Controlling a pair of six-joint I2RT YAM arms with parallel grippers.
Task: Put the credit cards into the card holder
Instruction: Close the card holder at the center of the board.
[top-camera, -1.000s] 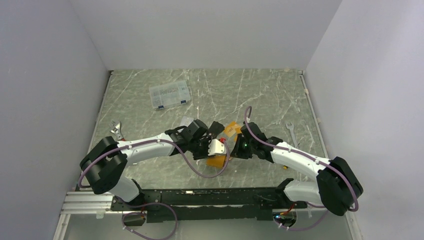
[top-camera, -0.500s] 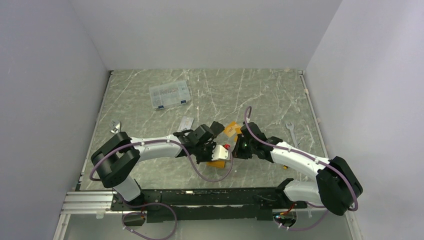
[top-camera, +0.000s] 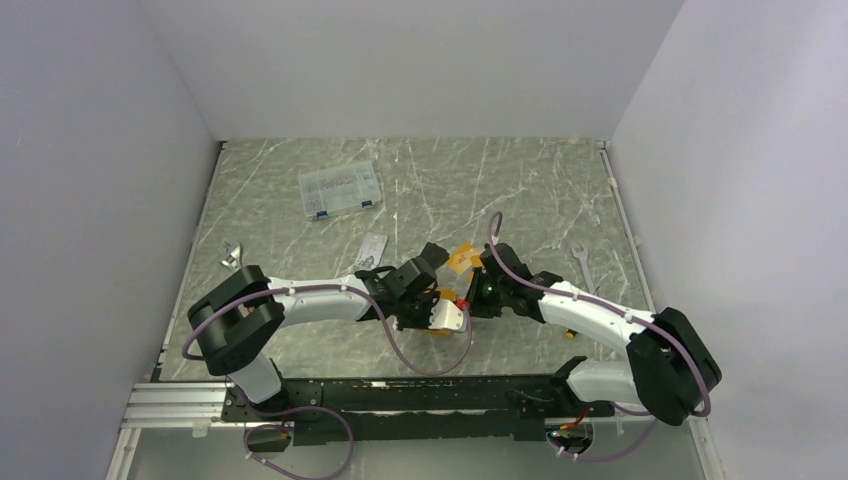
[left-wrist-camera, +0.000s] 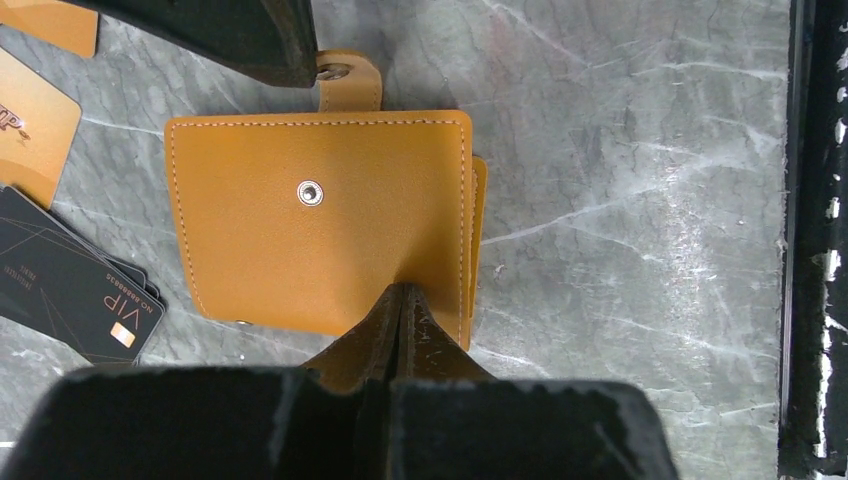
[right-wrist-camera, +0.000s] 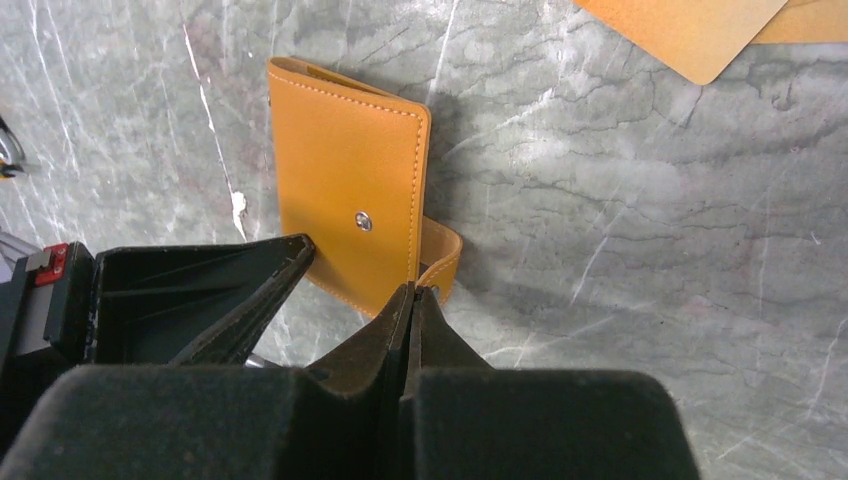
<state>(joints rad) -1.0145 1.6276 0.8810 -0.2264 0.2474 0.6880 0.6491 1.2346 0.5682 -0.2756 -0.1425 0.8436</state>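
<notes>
The orange card holder (left-wrist-camera: 320, 220) lies folded shut on the table, its snap tab (left-wrist-camera: 352, 88) sticking out. My left gripper (left-wrist-camera: 403, 292) is shut, its tip resting on the holder's edge near the fold. My right gripper (right-wrist-camera: 410, 292) is shut, its tip at the snap tab (right-wrist-camera: 442, 256). From above, both grippers meet over the holder (top-camera: 436, 330): the left gripper (top-camera: 448, 303) and the right gripper (top-camera: 470, 296). Black cards (left-wrist-camera: 70, 290) and orange cards (left-wrist-camera: 30, 120) lie beside it. More orange cards (right-wrist-camera: 690, 30) lie farther off. A silver card (top-camera: 371, 245) lies apart.
A clear plastic compartment box (top-camera: 340, 188) sits at the back left. One wrench (top-camera: 232, 258) lies at the left, another wrench (top-camera: 583, 265) at the right. A black rail (left-wrist-camera: 815, 240) runs along the table's near edge.
My left gripper has moved slightly toward the near edge, coming down over the card holder. The right arm has hardly moved.
</notes>
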